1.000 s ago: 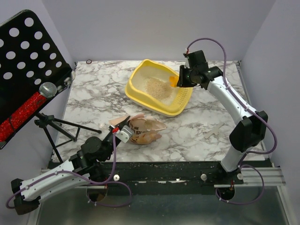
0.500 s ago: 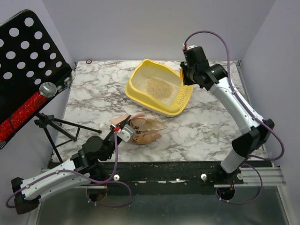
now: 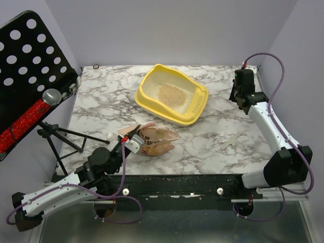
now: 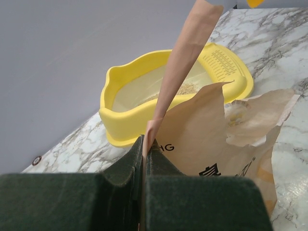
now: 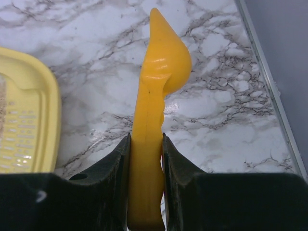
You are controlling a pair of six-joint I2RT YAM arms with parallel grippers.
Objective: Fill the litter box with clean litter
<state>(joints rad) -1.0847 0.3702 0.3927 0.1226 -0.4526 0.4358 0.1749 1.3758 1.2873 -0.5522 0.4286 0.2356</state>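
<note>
The pale-yellow litter box (image 3: pixel 146 104) stands at the back middle of the marble table, with a heap of clean litter (image 3: pixel 171 94) inside. The left wrist view shows the same litter box (image 4: pixel 126 124) and litter (image 4: pixel 186 88) beyond the crumpled paper bag (image 4: pixel 208 140). My left gripper (image 3: pixel 132 142) is shut on a flap of that bag (image 3: pixel 158 141), the thin paper edge pinched between its jaws (image 4: pixel 144 142). My right gripper (image 5: pixel 146 139) is shut on the handle of a yellow-orange scoop (image 5: pixel 155 110). It hovers over bare marble right of the box. From above, this gripper (image 3: pixel 242 85) hides the scoop.
A black perforated music stand (image 3: pixel 30 66) with a microphone (image 3: pixel 51 96) and tripod legs (image 3: pixel 58 135) stands off the table's left side. The table's right edge (image 5: pixel 269 86) runs close to the scoop. A small ring (image 3: pixel 96 66) lies at the back left.
My right arm has swung right, carrying the scoop from over the litter box's right rim to above bare marble near the right edge. The left arm and bag have not moved.
</note>
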